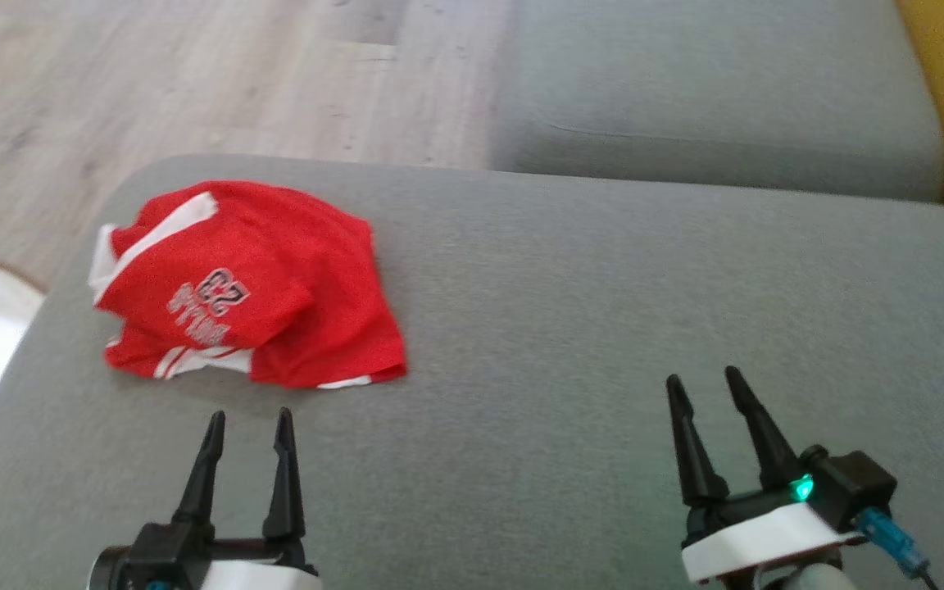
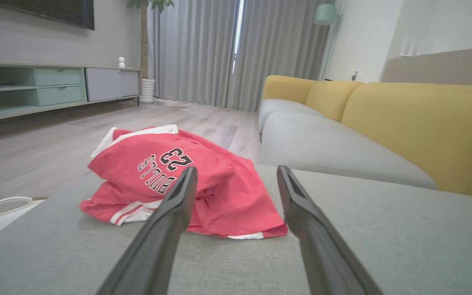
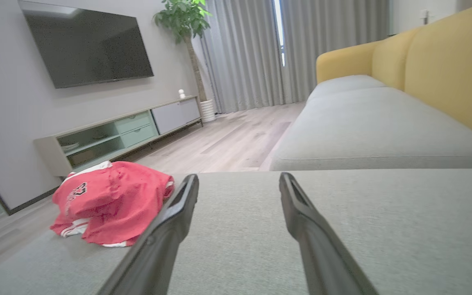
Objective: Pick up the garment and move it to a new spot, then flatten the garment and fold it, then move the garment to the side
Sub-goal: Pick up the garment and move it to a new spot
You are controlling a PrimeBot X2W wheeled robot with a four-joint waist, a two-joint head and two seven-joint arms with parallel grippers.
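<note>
where the grey cushion (image 1: 570, 328) rounds off at its far left corner, the shirt (image 1: 247, 287) lies in a loose, roughly folded heap, red with white trim. it sits close to the left edge and a little back from the far edge, well apart from the right half of the surface. its long axis runs across the surface from left to right, tilting slightly toward the near edge at its right end. the black number 23 and the lettering on its near side read upside down in the head view, so the tops of the digits point toward the near edge. a white band shows at the far left end of the heap, and white stripes run along its near side.

the left gripper (image 1: 250, 416) hangs by the near edge, just short of the shirt's near side and not touching it. its two dark fingers are spread with a clear gap and hold nothing. the right gripper (image 1: 703, 377) is over the near right part of the surface, well apart from the shirt, fingers also spread and empty, with a green light glowing at its base. beyond the far edge are the wooden floor (image 1: 193, 74) and a grey sofa (image 1: 718, 90) with a yellow back.
</note>
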